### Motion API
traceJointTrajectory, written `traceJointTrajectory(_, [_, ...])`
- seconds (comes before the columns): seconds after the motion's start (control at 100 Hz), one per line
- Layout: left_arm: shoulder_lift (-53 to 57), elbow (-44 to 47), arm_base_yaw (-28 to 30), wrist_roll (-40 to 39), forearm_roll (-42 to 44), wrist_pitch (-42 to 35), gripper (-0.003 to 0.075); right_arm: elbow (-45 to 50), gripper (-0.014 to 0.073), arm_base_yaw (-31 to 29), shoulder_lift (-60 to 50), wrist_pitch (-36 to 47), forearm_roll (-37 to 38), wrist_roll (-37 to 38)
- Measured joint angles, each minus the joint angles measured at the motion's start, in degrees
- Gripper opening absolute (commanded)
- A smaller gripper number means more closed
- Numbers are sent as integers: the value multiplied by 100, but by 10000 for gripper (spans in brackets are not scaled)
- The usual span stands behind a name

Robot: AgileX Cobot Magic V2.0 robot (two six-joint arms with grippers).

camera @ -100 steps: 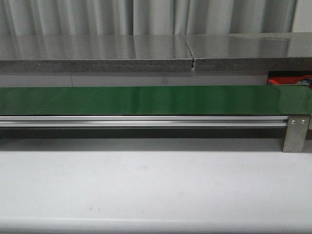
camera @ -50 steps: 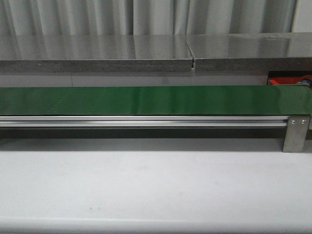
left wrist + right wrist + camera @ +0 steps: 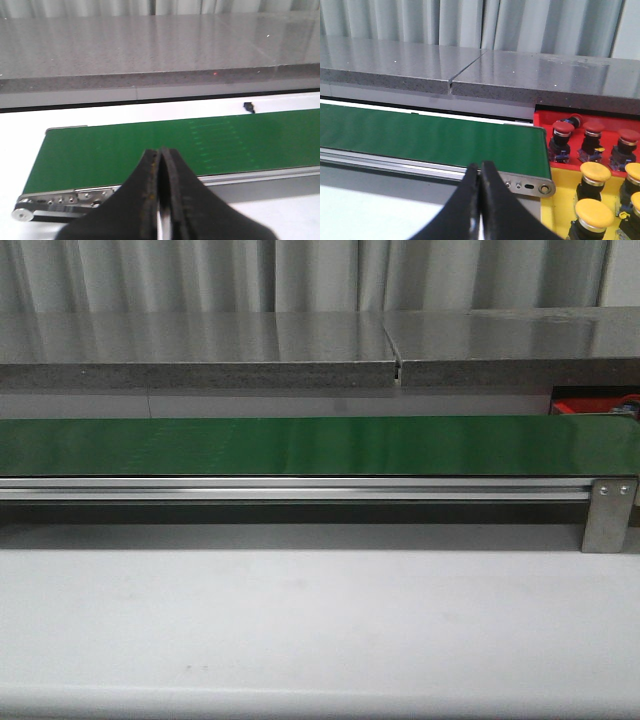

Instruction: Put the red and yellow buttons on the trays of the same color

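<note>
Nothing has changed on the long green conveyor belt; no button rides it. Both my left gripper and right gripper sit pinched closed, empty. Red mushroom-capped buttons stand on the flat red tray just past the belt's end, yellow-capped buttons on a yellow tray beside it.

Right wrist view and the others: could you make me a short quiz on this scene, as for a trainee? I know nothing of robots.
1. True or false: the long green conveyor belt carries no button.
2. The yellow mushroom-cap push buttons stand on: A) the green belt; B) the flat yellow tray; C) the white table.
3. Fill in: the black left gripper and the black right gripper are both ____.
Key: 1 true; 2 B; 3 shut.
</note>
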State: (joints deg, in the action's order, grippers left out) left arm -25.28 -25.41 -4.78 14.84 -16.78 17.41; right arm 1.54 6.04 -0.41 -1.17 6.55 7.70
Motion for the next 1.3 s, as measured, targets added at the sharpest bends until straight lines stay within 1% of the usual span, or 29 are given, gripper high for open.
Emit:
traceJointTrajectory(0.08, [139, 173, 0, -1016, 964, -86, -20, 0, -118, 0, 0, 0, 0, 0])
traceJointTrajectory(0.12, [241, 300, 0, -1415, 1271, -187, -20, 0, -118, 0, 0, 0, 0, 0])
traceJointTrajectory(0.19, [446, 565, 0, -1764, 1638, -359, -20, 0, -118, 0, 0, 0, 0, 0])
traceJointTrajectory(0.26, [692, 875, -31, -1906, 1873, -552, -20, 0, -118, 0, 0, 0, 0, 0])
traceJointTrajectory(0.41, [1382, 1594, -208, -1987, 2167, -887, -20, 0, -118, 0, 0, 0, 0, 0])
traceJointTrajectory(0.63, [2511, 2539, -265, -1988, 2220, -1039, -20, 0, -118, 0, 0, -11, 0, 0])
traceJointTrajectory(1.3, [2547, 2564, -269, -1998, 2315, -1177, -20, 0, -118, 0, 0, -11, 0, 0])
